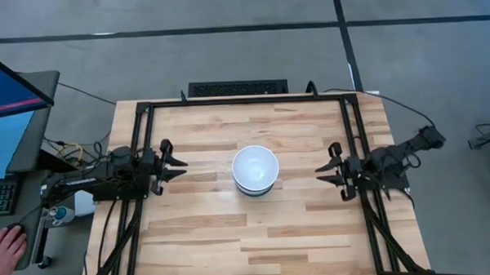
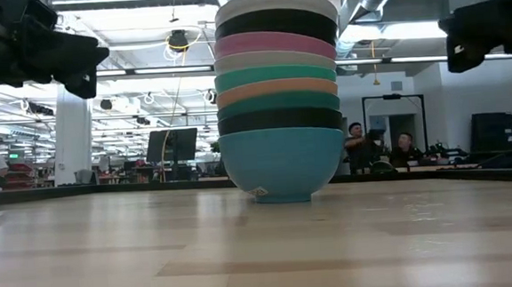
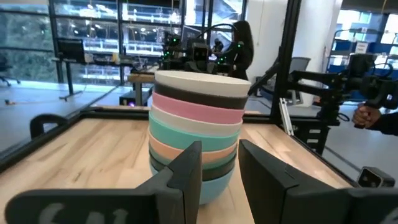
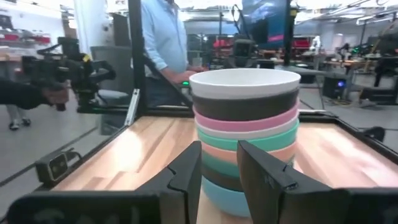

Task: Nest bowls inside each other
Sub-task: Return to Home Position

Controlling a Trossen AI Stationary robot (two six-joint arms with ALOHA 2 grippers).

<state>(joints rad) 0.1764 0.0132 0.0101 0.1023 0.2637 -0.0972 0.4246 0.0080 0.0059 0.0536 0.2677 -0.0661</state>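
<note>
The bowls stand nested in one upright stack (image 1: pixel 255 171) at the table's middle, the lowest cyan bowl (image 2: pixel 282 164) resting by its foot on the wood. Above it I see black, dark teal, orange, teal, white, pink and black rims, with a white bowl (image 2: pixel 274 4) on top. My left gripper (image 1: pixel 181 168) hangs open above the table, left of the stack and pointing at it (image 3: pixel 196 118). My right gripper (image 1: pixel 321 171) hangs open to the right, also facing the stack (image 4: pixel 245 118). Neither touches a bowl.
A black metal frame (image 1: pixel 139 157) runs along the table's left, far and right sides. A keyboard (image 1: pixel 237 88) lies beyond the far edge. A monitor (image 1: pixel 7 97) and a person's hand (image 1: pixel 5 248) are off the left side. Bare wood surrounds the stack.
</note>
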